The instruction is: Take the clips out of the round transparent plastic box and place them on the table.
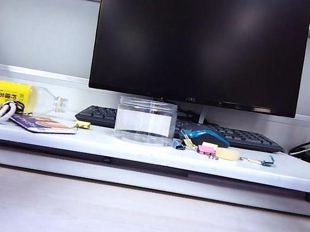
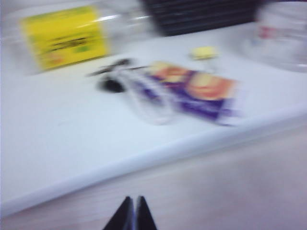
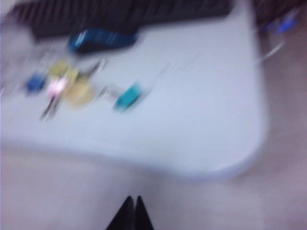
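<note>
White raised table (image 1: 137, 147) under a dark monitor (image 1: 199, 40): round transparent plastic box (image 1: 146, 120) stands mid-board, looks empty; yellow clips (image 1: 83, 124) lie beside it. Left wrist view: left gripper (image 2: 132, 213) pressed together, off the board's edge. Right wrist view, blurred: right gripper (image 3: 131, 211) likewise closed. Judgement: verify box empty before withdrawing.

My left gripper (image 2: 134, 214) and right gripper (image 3: 130, 213) both show black fingers, pressed together at the lower edge of their wrist views. The table (image 1: 137, 148) is white. The box (image 1: 146, 120) at centre frame is clear, with a whitish band. One pale-yellow clip (image 1: 82, 124) lies left of it. At far left, the bottle (image 1: 14, 96) wears a yellow label. The card (image 1: 42, 124) is purple and orange. The mouse (image 1: 205, 137) is blue and black. The monitor (image 1: 199, 40) is black.
</note>
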Available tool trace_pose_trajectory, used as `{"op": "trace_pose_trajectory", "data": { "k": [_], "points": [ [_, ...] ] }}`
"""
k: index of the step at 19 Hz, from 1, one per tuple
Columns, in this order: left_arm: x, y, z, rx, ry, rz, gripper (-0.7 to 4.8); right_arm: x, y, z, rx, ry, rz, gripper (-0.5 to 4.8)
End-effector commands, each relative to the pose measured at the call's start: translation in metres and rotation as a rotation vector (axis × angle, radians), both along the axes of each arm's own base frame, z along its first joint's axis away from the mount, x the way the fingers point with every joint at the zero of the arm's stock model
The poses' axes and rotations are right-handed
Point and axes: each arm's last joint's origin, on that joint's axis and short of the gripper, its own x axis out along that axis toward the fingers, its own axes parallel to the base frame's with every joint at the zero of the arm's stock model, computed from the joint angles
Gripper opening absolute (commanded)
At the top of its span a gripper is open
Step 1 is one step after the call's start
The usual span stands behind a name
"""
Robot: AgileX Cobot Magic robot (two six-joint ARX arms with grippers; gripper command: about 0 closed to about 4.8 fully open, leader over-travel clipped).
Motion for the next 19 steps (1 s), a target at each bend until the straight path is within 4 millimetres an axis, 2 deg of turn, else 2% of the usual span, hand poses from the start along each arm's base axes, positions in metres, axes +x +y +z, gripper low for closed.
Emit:
{"op": "trace_pose_trajectory", "data": {
  "k": [1, 7, 13, 19],
  "points": [
    [0.0, 0.01, 0.003, -0.008, -0.043, 0.094, 0.22, -0.001, -0.008, 0.008, 0.013, -0.085, -0.076, -0.01],
    [-0.006, 0.023, 0.016, -0.02, -0.199, 0.218, 0.22, -0.003, -0.019, 0.013, 0.013, -0.141, -0.181, -0.01],
    [-0.006, 0.024, 0.015, -0.019, -0.191, 0.222, 0.22, -0.009, -0.019, 0.021, 0.023, -0.243, -0.179, -0.01],
    [-0.006, 0.026, 0.015, -0.016, -0.191, 0.25, 0.22, -0.009, -0.019, 0.022, 0.023, -0.247, -0.178, -0.01]
  ]
}}
